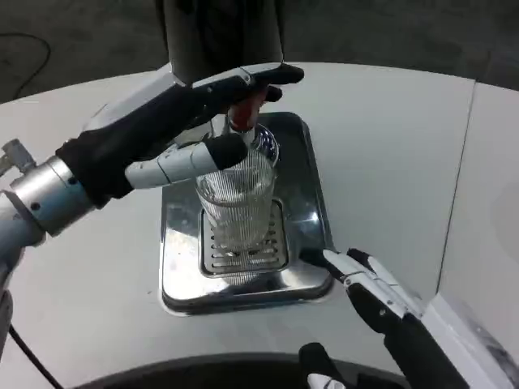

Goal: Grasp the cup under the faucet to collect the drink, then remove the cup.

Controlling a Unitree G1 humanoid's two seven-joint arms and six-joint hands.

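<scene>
- Two hands of mine are over the white worktop, and the nearer is my right hand, low at the right. Its fingers are stretched out and apart, holding nothing, with the fingertips just beside the front right corner of the metal drip tray. The picture's lower edge cuts off the wrist and part of the hand.
- Beyond it, the tray lies on the worktop, with a slotted grate set into its middle.
- On the grate stands the cup, a clear ribbed glass, upright. I cannot tell whether there is any drink in it.
- My left hand reaches in from the left, with the thumb and fingers above the cup, around the faucet's red tip. It is not gripping the cup.
- Right above the cup is the faucet, red at its tip and partly covered by my fingers.
- Farthest back, the dispenser body is cut off by the top edge.
</scene>
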